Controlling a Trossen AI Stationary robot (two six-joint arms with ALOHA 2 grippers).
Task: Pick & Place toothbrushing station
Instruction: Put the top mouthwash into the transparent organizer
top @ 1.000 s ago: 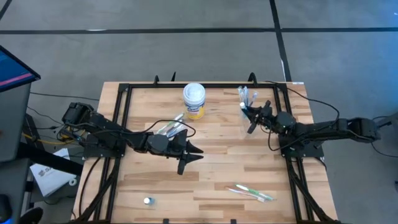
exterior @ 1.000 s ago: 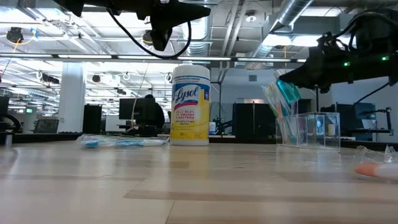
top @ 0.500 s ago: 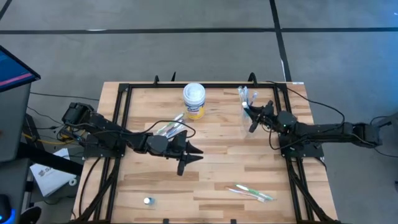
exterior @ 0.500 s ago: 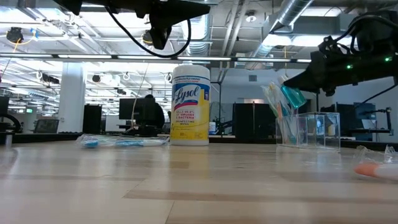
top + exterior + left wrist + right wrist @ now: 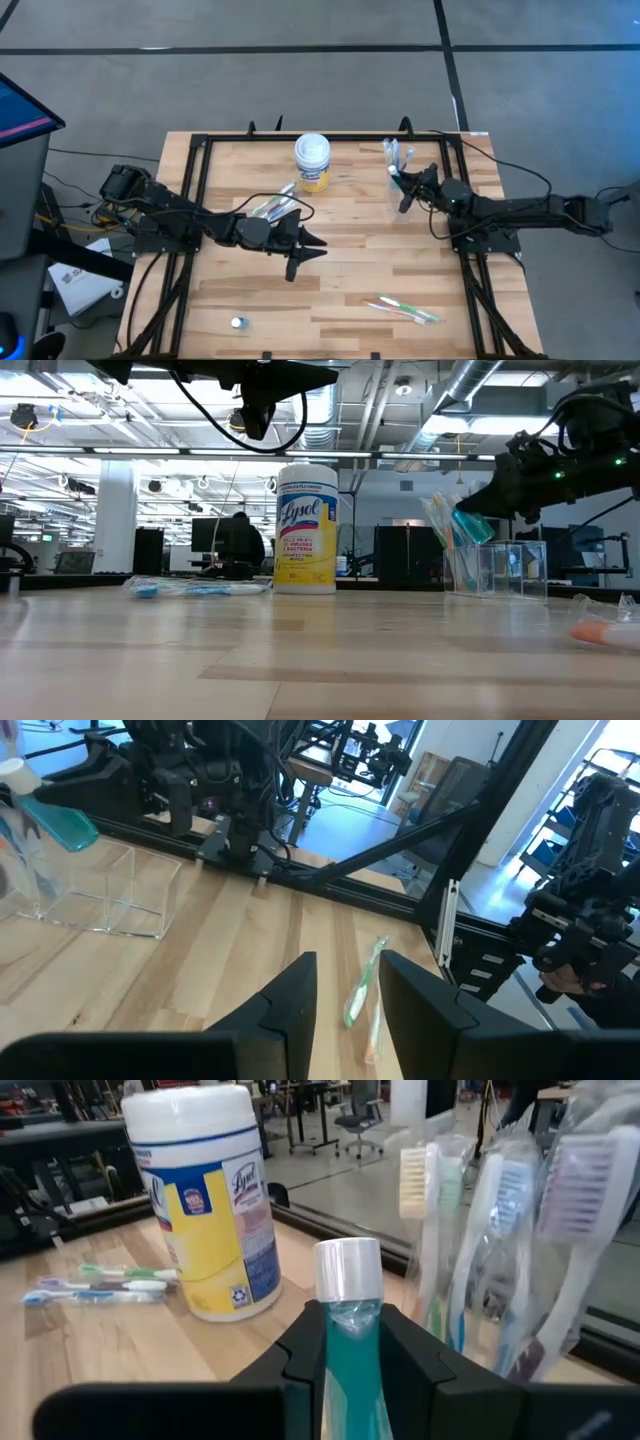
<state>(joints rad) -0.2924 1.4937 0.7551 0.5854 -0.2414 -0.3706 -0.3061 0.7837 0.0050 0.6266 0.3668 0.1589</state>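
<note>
R hand point(image 5: 350, 1342) clamped on blue tube point(image 5: 350, 1380), cap fwd, held above surface point(image 5: 350, 270) just beside clear cups point(image 5: 495, 568) w/ brushes point(image 5: 500, 1230) standing in them, prob lined up to drop tube into holder. L hand point(image 5: 305, 250) hangs mid-surface, fingers part-open, empty, waiting. More brushes lie near front edge point(image 5: 400, 308) & by wipes canister point(image 5: 312, 160); not yet sorted.

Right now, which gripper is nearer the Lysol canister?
Right. The left gripper hovers mid-table, farther off in front of the canister; the right gripper, holding the tube, is just beside it.
</note>
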